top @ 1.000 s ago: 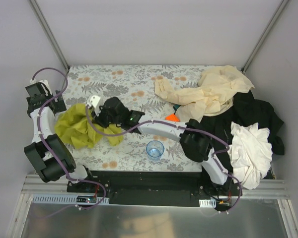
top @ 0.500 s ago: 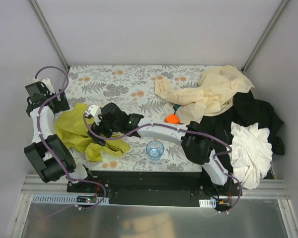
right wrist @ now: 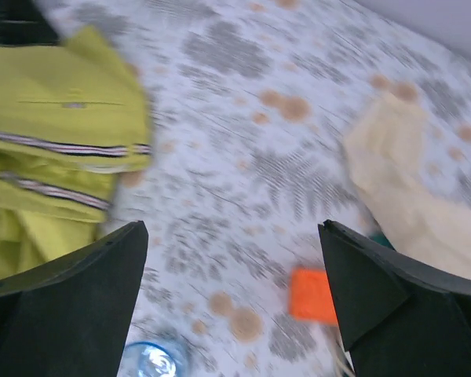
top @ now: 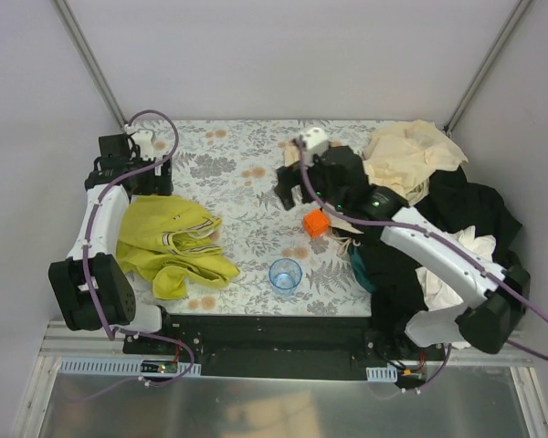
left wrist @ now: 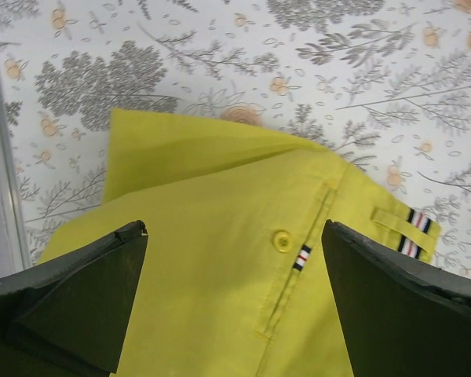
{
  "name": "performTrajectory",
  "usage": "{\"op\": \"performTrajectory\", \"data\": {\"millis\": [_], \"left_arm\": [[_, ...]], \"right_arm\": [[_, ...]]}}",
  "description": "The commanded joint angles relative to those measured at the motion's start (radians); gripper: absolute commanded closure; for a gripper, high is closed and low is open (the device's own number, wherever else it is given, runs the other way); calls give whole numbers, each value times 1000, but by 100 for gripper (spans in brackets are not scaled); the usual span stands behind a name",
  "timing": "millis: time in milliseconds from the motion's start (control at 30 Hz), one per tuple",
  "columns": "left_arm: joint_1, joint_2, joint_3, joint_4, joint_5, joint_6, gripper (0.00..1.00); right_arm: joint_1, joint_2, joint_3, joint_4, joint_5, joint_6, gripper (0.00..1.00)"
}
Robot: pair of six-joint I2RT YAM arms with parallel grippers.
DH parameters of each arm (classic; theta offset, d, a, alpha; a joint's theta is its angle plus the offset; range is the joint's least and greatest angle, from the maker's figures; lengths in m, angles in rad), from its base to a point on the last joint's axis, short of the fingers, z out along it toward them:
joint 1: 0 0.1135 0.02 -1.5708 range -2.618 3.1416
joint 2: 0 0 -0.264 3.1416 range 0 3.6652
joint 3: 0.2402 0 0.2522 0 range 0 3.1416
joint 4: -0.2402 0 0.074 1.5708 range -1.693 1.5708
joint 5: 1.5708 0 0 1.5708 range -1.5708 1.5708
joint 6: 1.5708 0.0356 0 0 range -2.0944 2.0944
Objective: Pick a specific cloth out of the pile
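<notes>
The cloth (top: 172,245), olive-yellow with a striped band, lies loosely folded on the table's left side, apart from the pile (top: 457,214) of cream, black and white garments at the right. My left gripper (top: 139,180) hovers open over the cloth's far edge. In the left wrist view the cloth (left wrist: 220,298) with its button and striped tab fills the space under the open left gripper (left wrist: 234,228). My right gripper (top: 290,187) is open and holds nothing, above the table's middle near the pile. The right wrist view shows bare table under the right gripper (right wrist: 231,228) and the cloth (right wrist: 63,133) far left.
A blue cup (top: 285,274) stands near the front middle, and an orange block (top: 315,223) lies just behind it beside the pile. Both show in the right wrist view, the cup (right wrist: 153,361) low and the block (right wrist: 314,294) to its right. Grey walls enclose the table.
My right gripper opened, let go of the cloth and swung right and back toward the pile. The cloth settled flatter on the left. My left arm moved right over the cloth's far edge.
</notes>
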Motion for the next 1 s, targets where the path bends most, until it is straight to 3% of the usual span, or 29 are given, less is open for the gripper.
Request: {"op": "performTrajectory", "data": {"millis": [0,133,433,700,967], "left_arm": [[-48,-29,52,-53,62,14,1],[-82,-40,26,-64,170,-6,1],[-208,-86,-52,-45,201,17,1],[-208,-182,-238,80,205,-49,1],[-194,-207,-266,85,139,-77,1]], "right_arm": [[-152,-191,-207,-52,261,177,1],[-330,-339,-375,-91,402,257,1],[-610,-501,-567,-111,374,261,1],[-641,-549,-610,-101,364,190,1],[-642,-597,-633,-82,375,159,1]]}}
